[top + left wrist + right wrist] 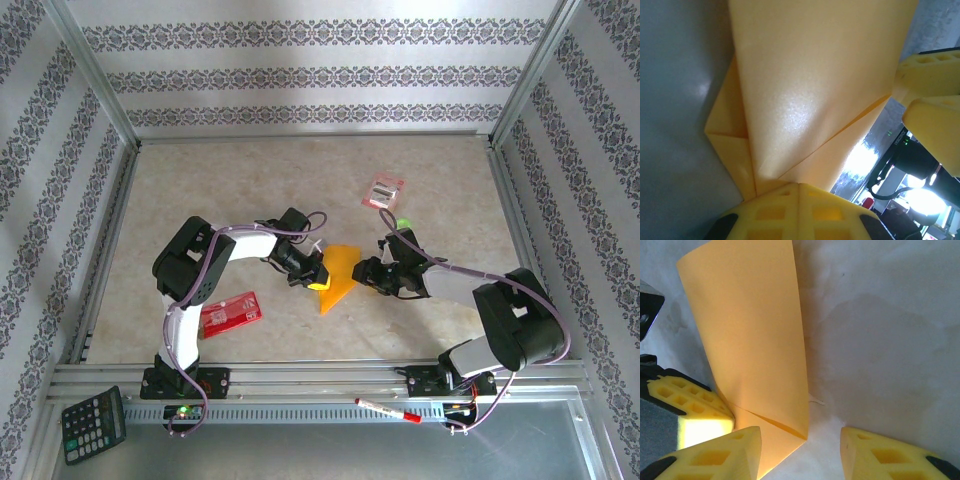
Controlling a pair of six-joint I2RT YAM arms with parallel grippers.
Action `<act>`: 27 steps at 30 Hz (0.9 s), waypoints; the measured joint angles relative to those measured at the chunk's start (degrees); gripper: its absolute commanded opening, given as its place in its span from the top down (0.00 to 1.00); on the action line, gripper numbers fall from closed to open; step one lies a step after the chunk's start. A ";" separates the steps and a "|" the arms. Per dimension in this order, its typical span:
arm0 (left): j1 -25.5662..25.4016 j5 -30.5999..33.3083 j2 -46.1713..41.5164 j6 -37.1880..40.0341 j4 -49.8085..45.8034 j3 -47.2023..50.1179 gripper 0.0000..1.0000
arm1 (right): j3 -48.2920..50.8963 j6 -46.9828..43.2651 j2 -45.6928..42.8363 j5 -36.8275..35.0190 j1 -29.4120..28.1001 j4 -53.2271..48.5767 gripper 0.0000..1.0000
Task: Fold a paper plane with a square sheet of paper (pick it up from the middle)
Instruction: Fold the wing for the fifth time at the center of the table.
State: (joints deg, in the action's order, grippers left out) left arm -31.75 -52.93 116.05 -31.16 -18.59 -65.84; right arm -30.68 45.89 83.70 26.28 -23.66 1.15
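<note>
Closest to the overhead lens runs the aluminium rail (320,378) that carries both arm bases. Beyond it I see the beige desk (300,180), fenced by patterned walls. The right arm (505,315) reaches in from the right and the left arm (200,262) bends in from the left, so the two wrists meet near the middle of the desk.

Between them sits the orange-yellow paper sheet (338,275), already partly folded, with a point aimed toward the rail. On my left wrist feed the left tool (799,200) has its yellow pads pressed together on the sheet's lower edge, pinching it, and folded flaps fan out above the pinch. On the right wrist feed the right tool (800,455) stands with its jaws apart. A folded corner of the sheet hangs in the gap and the paper runs past the left-hand finger (715,455). I cannot tell whether that finger touches it.

A red rectangular packet (232,312) lies flat on the desk just beside the left arm. A black calculator (93,425) rests at the near left corner. A small pink-and-white packet (383,190) lies farther back, well apart from the sheet. A red marker (388,410) lies by the right arm's base.
</note>
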 measured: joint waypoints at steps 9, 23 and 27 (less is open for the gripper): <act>0.37 -0.98 0.28 1.79 -0.04 0.04 1.00 | -0.44 0.79 1.25 0.33 0.33 -0.07 0.68; 0.37 -1.05 0.31 2.69 -0.17 0.04 1.00 | -0.72 2.21 3.28 3.32 -0.52 4.79 0.73; 0.37 -1.05 0.31 2.91 -0.20 0.04 1.00 | -0.74 2.29 3.28 4.33 -0.59 6.58 0.77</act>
State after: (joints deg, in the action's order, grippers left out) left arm -31.38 -53.98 116.36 -28.25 -18.79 -65.80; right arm -31.42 48.18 86.98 30.61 -24.25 7.73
